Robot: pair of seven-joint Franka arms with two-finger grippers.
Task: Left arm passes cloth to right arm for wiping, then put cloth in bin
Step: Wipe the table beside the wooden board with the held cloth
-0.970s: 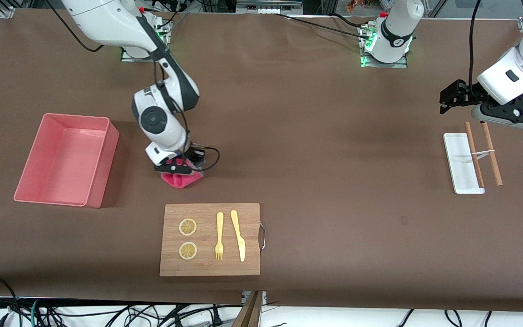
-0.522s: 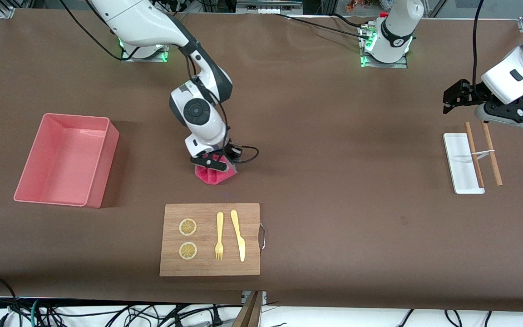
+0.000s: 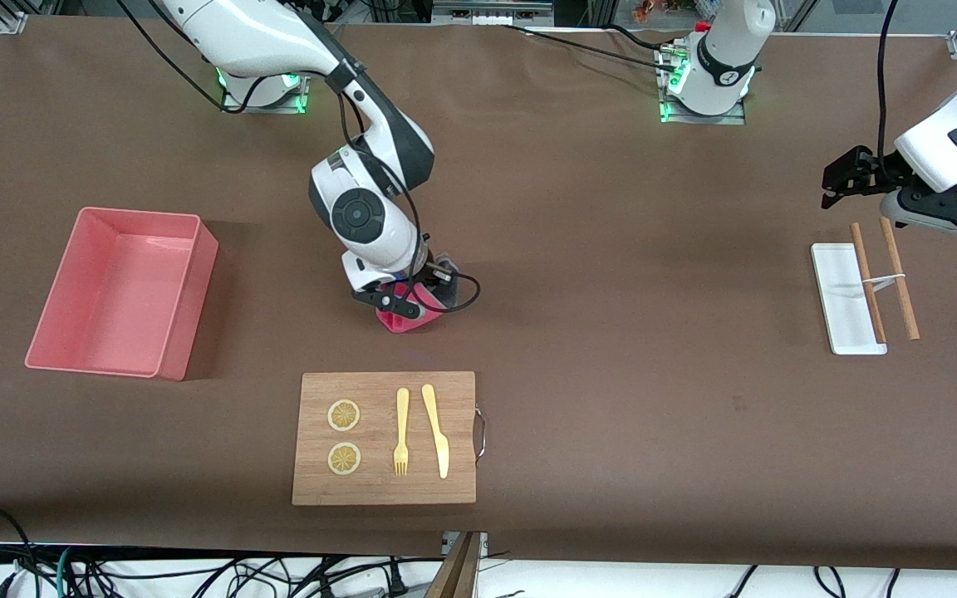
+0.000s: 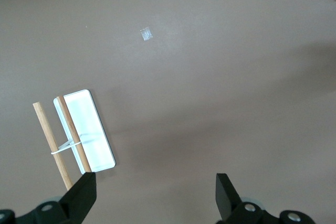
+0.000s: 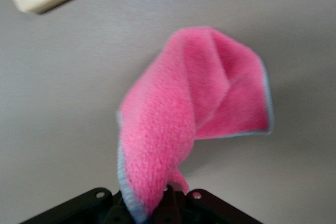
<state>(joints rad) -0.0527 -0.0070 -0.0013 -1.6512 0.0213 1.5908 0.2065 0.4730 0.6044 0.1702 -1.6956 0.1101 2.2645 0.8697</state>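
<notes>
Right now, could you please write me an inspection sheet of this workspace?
Surface: brown table cover, no spill seen.
Job's things: cloth held above the table; bin toward the right arm's end, nothing in it.
Clutter: wooden board with two lemon slices, fork, knife; white tray with chopsticks.
Tools: right tool shut on the cloth; left tool open above the tray.
Cables: bundle under the table edge.
Surroundings: nothing seen.

A crimson-pink fuzzy cloth (image 3: 406, 319) hangs from the right gripper above mid-desk. From it, the pale pink rectangular plastic tub (image 3: 182, 292) sits at nine o'clock, the wooden cutting board (image 3: 385, 490) at six, the narrow white tray (image 3: 837, 286) at three.
</notes>
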